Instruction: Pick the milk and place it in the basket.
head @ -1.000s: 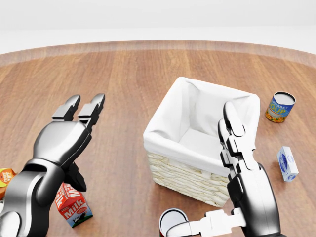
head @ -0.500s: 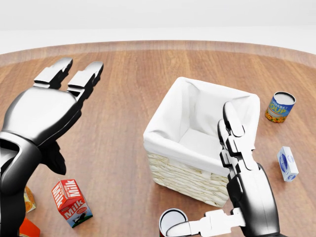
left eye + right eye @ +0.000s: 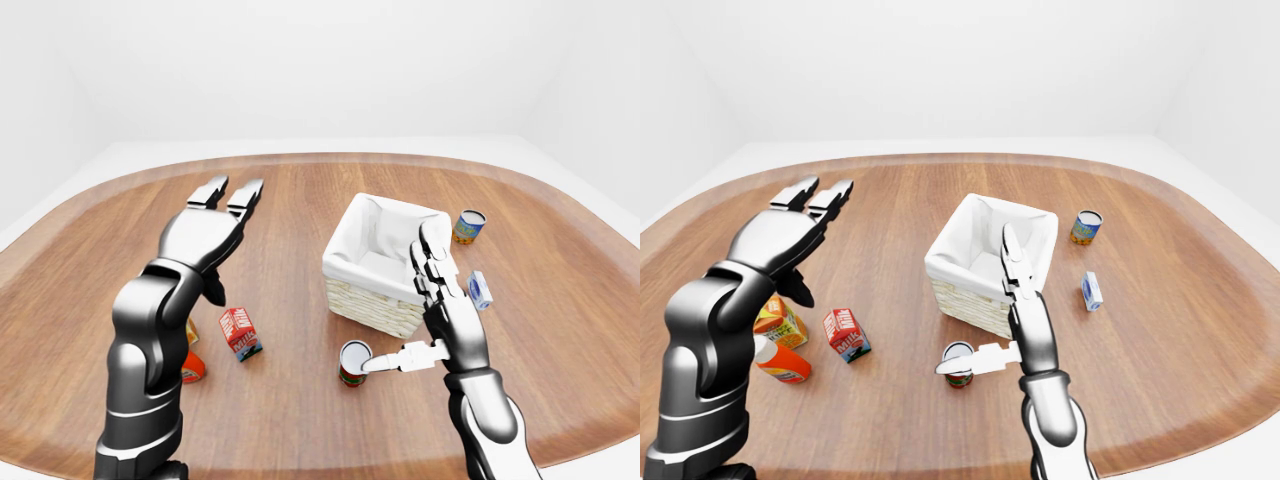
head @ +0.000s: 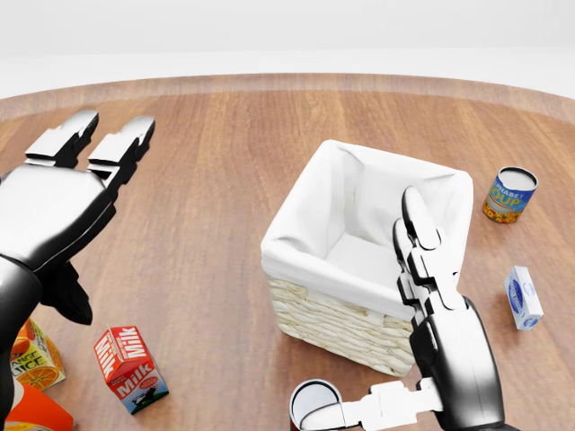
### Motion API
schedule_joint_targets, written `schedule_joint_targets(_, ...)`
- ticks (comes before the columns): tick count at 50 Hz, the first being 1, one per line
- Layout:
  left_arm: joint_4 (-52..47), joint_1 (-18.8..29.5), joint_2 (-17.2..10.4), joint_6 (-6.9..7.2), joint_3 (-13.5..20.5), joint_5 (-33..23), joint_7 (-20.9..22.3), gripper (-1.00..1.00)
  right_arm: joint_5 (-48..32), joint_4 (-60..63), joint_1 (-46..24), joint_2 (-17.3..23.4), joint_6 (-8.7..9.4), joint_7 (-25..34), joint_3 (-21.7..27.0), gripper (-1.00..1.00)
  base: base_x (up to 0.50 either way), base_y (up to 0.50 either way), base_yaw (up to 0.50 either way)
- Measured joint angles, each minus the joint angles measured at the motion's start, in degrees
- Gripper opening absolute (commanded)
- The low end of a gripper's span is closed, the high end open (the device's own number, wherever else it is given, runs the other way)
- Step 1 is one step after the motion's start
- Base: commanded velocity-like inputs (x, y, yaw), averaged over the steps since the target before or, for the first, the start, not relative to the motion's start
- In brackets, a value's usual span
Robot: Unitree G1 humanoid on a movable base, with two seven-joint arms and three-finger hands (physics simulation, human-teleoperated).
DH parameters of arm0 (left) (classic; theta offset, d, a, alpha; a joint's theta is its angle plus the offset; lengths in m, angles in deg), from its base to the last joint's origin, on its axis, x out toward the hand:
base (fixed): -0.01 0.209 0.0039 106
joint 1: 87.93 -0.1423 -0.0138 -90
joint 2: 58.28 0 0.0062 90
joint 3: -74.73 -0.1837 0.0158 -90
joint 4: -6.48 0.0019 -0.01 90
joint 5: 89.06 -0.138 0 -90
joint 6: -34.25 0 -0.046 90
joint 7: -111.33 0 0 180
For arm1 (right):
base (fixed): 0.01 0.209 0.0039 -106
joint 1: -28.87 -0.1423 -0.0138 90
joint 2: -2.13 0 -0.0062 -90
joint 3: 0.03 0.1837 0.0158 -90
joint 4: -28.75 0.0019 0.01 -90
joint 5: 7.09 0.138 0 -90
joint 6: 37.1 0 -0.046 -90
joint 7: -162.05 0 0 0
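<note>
While the left hand (image 4: 63,193) hovers open and empty, the red milk carton (image 4: 131,369) lies below it; descend squarely before closing.

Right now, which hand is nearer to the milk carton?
Left. The left hand hovers open above the milk carton, not touching it. The right hand is open far to the right in the head view, beside the basket.

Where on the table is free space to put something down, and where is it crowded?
Bare wood lies between the milk carton and the basket, and across the table's top stretch beyond the left hand. It is crowded by the juice cartons at left, and around the red can under the right hand.
</note>
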Motion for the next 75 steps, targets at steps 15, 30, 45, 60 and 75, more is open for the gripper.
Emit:
schedule_joint_targets(15,5.5,-2.4,-0.9,0.00,0.2,-2.9,0.0,1.00,-0.1,-0.3,-0.2,0.0,-0.09,0.0,-0.1,1.00,0.00,0.00,0.00)
schedule_joint_targets(30,6.9,-4.0,-0.4,0.00,0.1,-3.6,0.0,1.00,0.2,0.1,-0.1,0.0,0.06,0.1,0.2,1.00,0.00,0.00,0.00)
schedule_joint_targets(45,12.4,-4.2,0.1,0.00,-1.1,-4.2,0.0,1.00,0.2,-0.3,-0.2,-0.1,-0.15,-0.1,0.1,1.00,0.00,0.00,0.00)
schedule_joint_targets(60,20.6,-2.7,0.1,0.00,-2.4,-5.5,0.0,1.00,0.2,-0.3,-0.2,-0.1,-0.22,-0.2,0.2,1.00,0.00,0.00,0.00)
schedule_joint_targets(75,29.4,0.9,-0.6,0.00,-3.6,-7.0,0.0,1.00,0.3,-0.1,-0.1,-0.1,-0.11,-0.2,0.3,1.00,0.00,0.00,0.00)
